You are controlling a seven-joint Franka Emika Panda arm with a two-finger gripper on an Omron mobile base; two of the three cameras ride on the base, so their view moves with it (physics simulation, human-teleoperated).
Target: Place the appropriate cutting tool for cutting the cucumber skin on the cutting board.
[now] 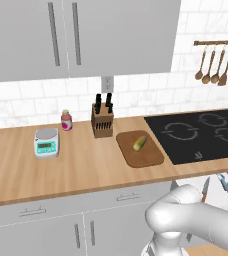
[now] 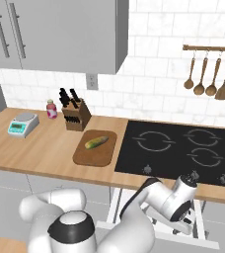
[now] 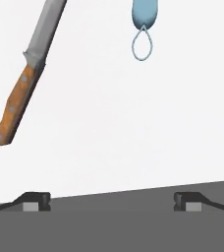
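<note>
The cutting tool, a peeler [image 3: 144, 17], lies on the white floor of an open drawer [image 3: 133, 123]; its light-blue handle end and a thin loop show at the top of the hand view, and its head is cut off by the edge. My gripper [image 3: 112, 199] hangs open above the drawer floor, short of the peeler, with nothing between its fingertips. The cucumber [image 1: 139, 143] [image 2: 96, 143] lies on the brown cutting board [image 1: 147, 159] [image 2: 91, 157] on the counter, left of the cooktop.
A knife with a brown wooden handle [image 3: 16, 106] lies in the drawer to the left of the peeler. On the counter stand a knife block [image 1: 102, 122] [image 2: 75, 117], a scale [image 1: 46, 143] and a pink jar [image 1: 66, 120]. A black cooktop [image 2: 178, 148] lies above the open drawer [image 2: 202, 225].
</note>
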